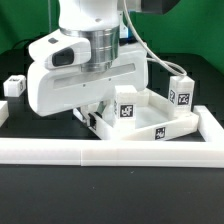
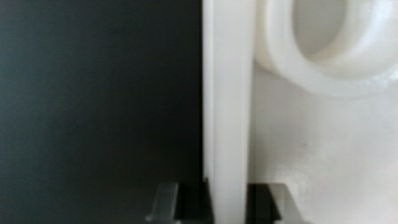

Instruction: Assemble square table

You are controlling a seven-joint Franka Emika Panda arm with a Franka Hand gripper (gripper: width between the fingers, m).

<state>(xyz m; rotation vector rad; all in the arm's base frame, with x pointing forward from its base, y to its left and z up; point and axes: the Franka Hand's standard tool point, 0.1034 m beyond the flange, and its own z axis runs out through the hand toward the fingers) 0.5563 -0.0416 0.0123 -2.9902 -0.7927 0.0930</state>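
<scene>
The white square tabletop (image 1: 150, 125) lies at the middle right of the exterior view, with its raised rim and a small tag on it. My gripper (image 1: 93, 116) reaches down at the tabletop's left edge, mostly hidden by the white hand. In the wrist view the gripper (image 2: 222, 196) has its dark fingers (image 2: 175, 200) pressed on both sides of the upright rim (image 2: 226, 90). A round corner hole (image 2: 331, 50) shows beside the rim. One tagged leg (image 1: 127, 106) stands at the tabletop's front corner, one (image 1: 181, 92) to its right, one (image 1: 14, 86) far left.
The long white border rail (image 1: 110, 151) runs along the front and turns back at the exterior view's right (image 1: 212, 126). A short white piece (image 1: 3, 110) sits at the left edge. The arm's cable hangs behind the hand.
</scene>
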